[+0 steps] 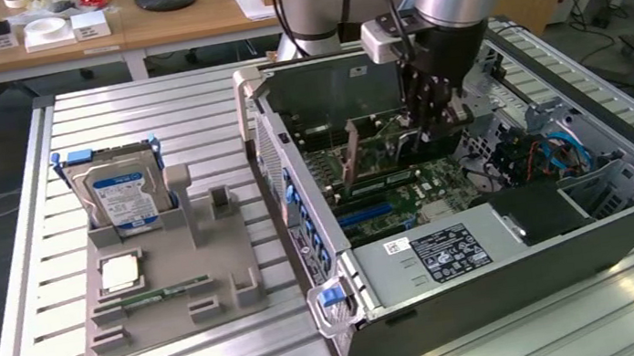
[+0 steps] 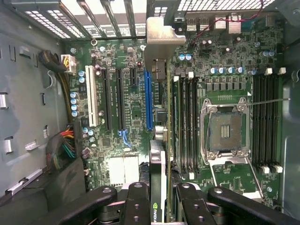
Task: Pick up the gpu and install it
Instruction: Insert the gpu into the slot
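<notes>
Pickup is done: my pincer (image 2: 161, 199) pinches the gpu (image 2: 159, 154) edge-on inside the case (image 1: 493, 302), just beside the motherboard's (image 2: 136, 112) blue slot (image 2: 148, 98); I judge seating not yet confirmed.

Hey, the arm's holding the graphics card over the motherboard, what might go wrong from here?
1. The graphics card in the gripper seems to sit beside the blue slot, toward the memory slots; pushed down there, it may hit the board.
2. Its metal bracket could catch on the case's rear openings.
3. Gripped near one end, the card might tilt.
</notes>
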Controlling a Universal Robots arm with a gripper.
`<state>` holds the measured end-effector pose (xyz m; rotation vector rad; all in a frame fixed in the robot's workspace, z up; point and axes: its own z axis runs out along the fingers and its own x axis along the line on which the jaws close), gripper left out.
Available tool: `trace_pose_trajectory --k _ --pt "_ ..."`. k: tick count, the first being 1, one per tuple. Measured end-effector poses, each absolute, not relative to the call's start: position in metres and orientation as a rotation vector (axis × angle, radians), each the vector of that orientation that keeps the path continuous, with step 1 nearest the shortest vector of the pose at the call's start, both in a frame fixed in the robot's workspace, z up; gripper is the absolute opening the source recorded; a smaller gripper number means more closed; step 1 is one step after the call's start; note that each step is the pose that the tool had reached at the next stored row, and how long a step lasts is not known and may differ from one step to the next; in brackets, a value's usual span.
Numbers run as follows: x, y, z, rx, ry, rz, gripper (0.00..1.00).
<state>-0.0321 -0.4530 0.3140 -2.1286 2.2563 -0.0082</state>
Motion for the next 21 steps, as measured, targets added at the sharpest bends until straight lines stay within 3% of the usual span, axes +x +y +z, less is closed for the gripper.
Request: trace_pose_trajectory --k 21 --pt "-0.0323 -0.4562 0.3093 -2.129 2.256 -0.008 0.27"
